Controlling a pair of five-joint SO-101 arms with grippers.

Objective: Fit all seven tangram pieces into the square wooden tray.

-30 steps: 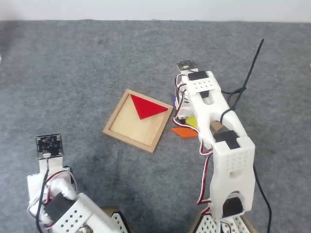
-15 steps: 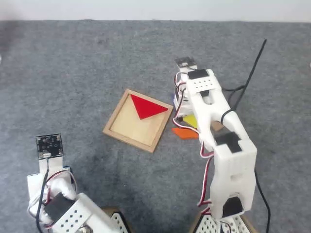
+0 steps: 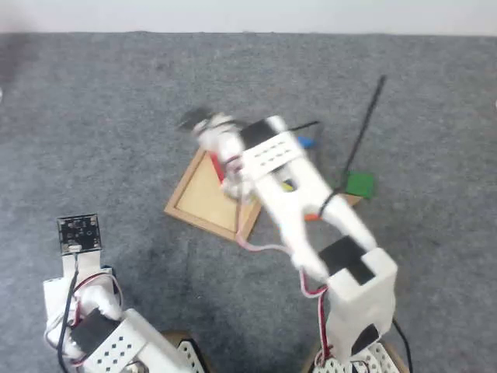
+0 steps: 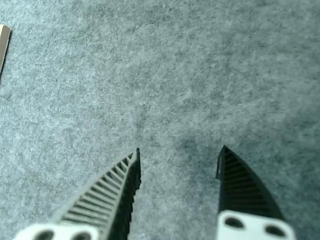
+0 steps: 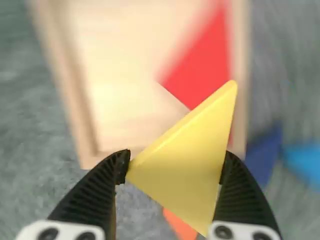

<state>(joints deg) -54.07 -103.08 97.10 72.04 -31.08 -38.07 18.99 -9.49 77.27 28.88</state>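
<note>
Grip: the right gripper [image 5: 175, 157] pinched the yellow triangle [image 5: 185, 185] by its edges, one finger on each side, with one tip of the piece jutting past the fingertips.
Position: the yellow triangle hung above the wooden tray [image 5: 80, 125], near its rim and apart from the floor of the tray.
Tray: in the high view the red triangle [image 5: 200, 75] filled the tray's 12 o'clock corner; the rest of the floor was bare wood.
Loose pieces: the green piece [image 3: 359, 184] lay on the grey carpet [image 4: 210, 60] at 3 o'clock of the tray, a blue piece [image 3: 305, 142] at about 1 o'clock, and an orange piece [image 5: 175, 222] just outside the rim.
Left arm: the left gripper [image 4: 180, 150] was spread wide over the carpet, at 7 o'clock of the tray and well apart from it.
Risk, slip: the hold was on narrow edges only, so a quick swing could probably have twisted the piece or shaken it loose.
Risk, rim: a release this near the rim might have left the triangle propped on the wall instead of flat.
Risk, overlap: a drop without turning could have landed it on the red triangle, or jammed room needed for the other pieces.
Risk, tray: a jutting tip catching the wall might have pushed the light tray across the carpet.
</note>
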